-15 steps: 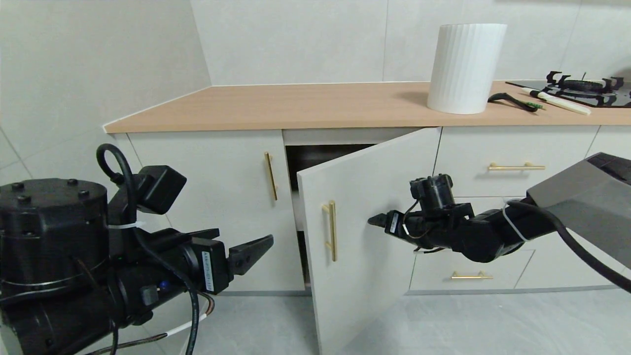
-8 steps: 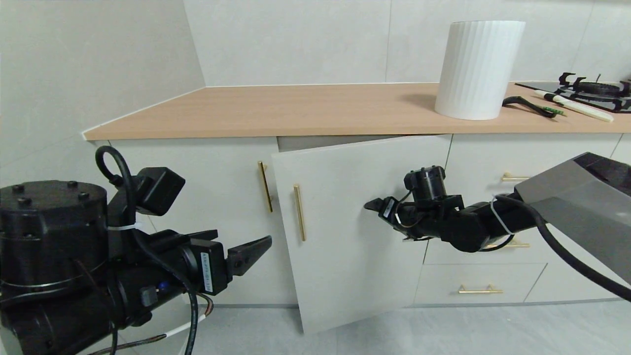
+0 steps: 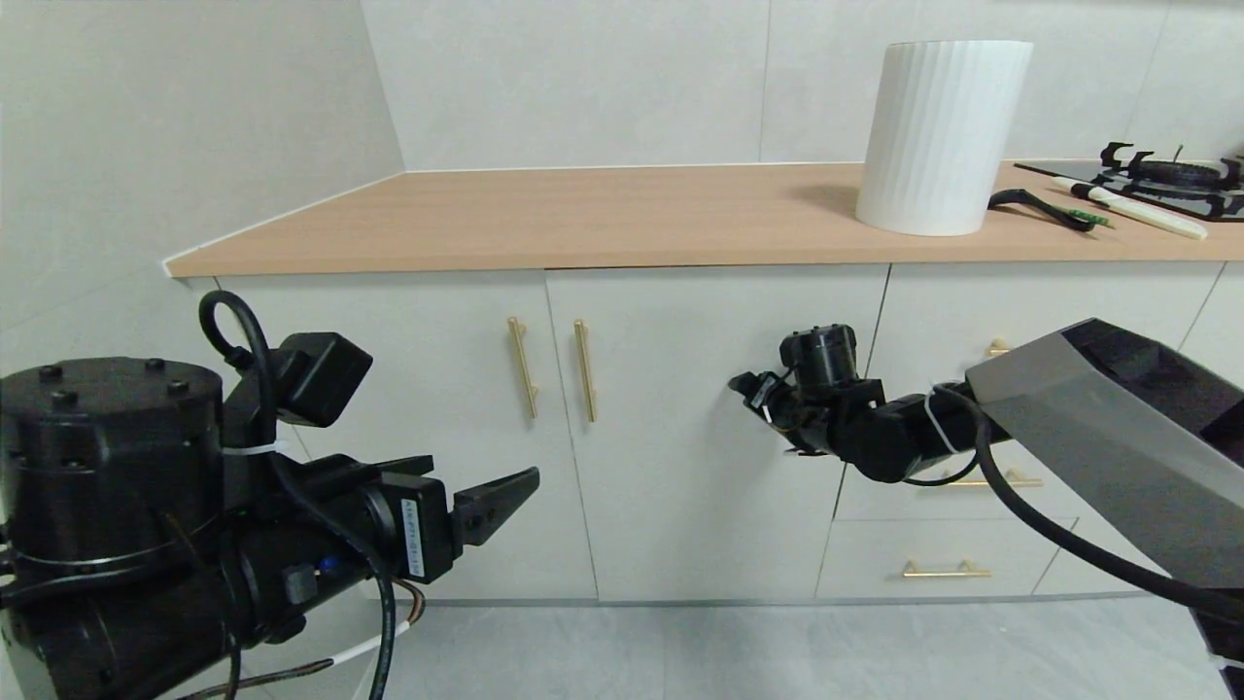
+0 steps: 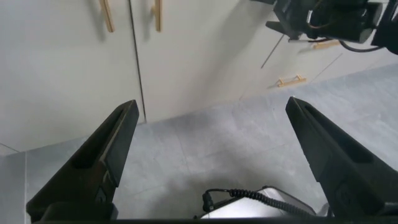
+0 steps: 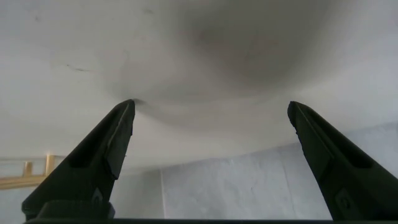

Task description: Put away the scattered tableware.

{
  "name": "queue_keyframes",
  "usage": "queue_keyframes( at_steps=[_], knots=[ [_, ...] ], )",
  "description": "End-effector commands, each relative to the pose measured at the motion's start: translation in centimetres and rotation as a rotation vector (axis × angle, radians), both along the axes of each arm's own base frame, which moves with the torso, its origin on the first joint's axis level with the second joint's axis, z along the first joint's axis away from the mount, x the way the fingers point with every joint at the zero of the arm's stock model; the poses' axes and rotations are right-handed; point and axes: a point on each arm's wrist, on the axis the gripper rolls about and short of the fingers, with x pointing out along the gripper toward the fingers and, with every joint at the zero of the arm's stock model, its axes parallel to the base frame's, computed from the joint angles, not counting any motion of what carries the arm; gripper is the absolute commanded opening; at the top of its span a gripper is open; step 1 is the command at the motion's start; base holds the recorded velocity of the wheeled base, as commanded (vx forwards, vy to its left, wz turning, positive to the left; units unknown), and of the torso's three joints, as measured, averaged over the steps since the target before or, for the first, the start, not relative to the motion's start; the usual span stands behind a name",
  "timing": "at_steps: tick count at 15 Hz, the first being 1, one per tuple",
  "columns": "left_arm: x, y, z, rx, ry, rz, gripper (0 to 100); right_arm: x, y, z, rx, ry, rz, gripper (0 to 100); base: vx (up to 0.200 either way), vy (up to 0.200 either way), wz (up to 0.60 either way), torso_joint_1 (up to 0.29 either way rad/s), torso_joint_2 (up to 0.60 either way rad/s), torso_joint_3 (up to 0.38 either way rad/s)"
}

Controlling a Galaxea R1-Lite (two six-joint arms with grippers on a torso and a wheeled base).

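The cabinet door under the wooden counter stands shut, its gold handle beside the neighbouring door's handle. My right gripper is open, and its fingertips rest against the door's pale face. Low at the left, my left gripper is open and holds nothing; it hangs above the grey floor in front of the cabinets. On the counter at the right lie a black utensil and a white-handled utensil.
A tall white ribbed container stands on the counter next to the utensils. A black stove burner sits at the far right. Drawers with gold handles are right of the door. A tiled wall closes the left side.
The open cabinet door has swung shut, with my right gripper following it in toward the cabinet. The head view shifted slightly early on. My left gripper kept still.
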Motion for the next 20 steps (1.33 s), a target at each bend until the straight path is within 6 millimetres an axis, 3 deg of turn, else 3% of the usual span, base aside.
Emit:
queue_keyframes(
  at_steps=[1, 5, 7, 9, 13, 14, 15, 18, 19, 20],
  knots=[
    [0.1, -0.1, -0.1, 0.002, 0.004, 0.001, 100, 0.6, -0.3, -0.7, -0.006, 0.002, -0.020, 100, 0.000, 0.000, 0.00, 0.000, 0.00, 0.000],
    [0.1, -0.1, -0.1, 0.003, 0.006, 0.001, 100, 0.4, -0.4, -0.3, -0.006, 0.000, -0.022, 100, 0.000, 0.000, 0.00, 0.000, 0.00, 0.000],
    [0.1, -0.1, -0.1, 0.002, 0.004, 0.001, 100, -1.2, -0.7, 1.4, -0.004, -0.003, -0.002, 100, 0.000, 0.000, 0.00, 0.000, 0.00, 0.000],
    [0.0, 0.0, 0.0, 0.003, 0.001, -0.001, 100, -4.9, -1.4, 5.5, 0.009, -0.033, 0.050, 100, 0.000, 0.000, 0.00, 0.000, 0.00, 0.000],
    [0.0, 1.8, 1.5, -0.017, -0.063, 0.072, 100, -15.8, -6.1, 14.1, -0.095, -0.206, 0.134, 100, 0.000, 0.000, 0.00, 0.000, 0.00, 0.000],
    [0.0, 1.8, 1.5, -0.017, -0.063, 0.072, 100, -15.8, -6.1, 14.1, -0.095, -0.206, 0.134, 100, 0.000, 0.000, 0.00, 0.000, 0.00, 0.000],
    [-1.4, 3.3, 2.8, -0.045, -0.127, 0.131, 100, -22.0, -9.4, 16.4, -0.172, -0.315, 0.152, 100, 0.000, 0.000, 0.00, 0.000, 0.00, 0.000],
    [-5.6, 5.6, 3.1, -0.091, -0.215, 0.164, 100, -31.6, -14.4, 16.0, -0.307, -0.464, 0.171, 100, 0.000, 0.000, 0.00, 0.000, 0.00, 0.000],
    [-6.7, 6.3, 3.0, -0.102, -0.237, 0.168, 100, -33.5, -15.5, 15.5, -0.335, -0.494, 0.161, 100, 0.000, 0.000, 0.00, 0.000, 0.00, 0.000],
    [-9.1, 7.6, 2.4, -0.118, -0.270, 0.181, 100, -37.0, -17.4, 14.9, -0.389, -0.537, 0.113, 100, 0.000, 0.000, 0.00, 0.000, 0.00, 0.000]
  ],
)
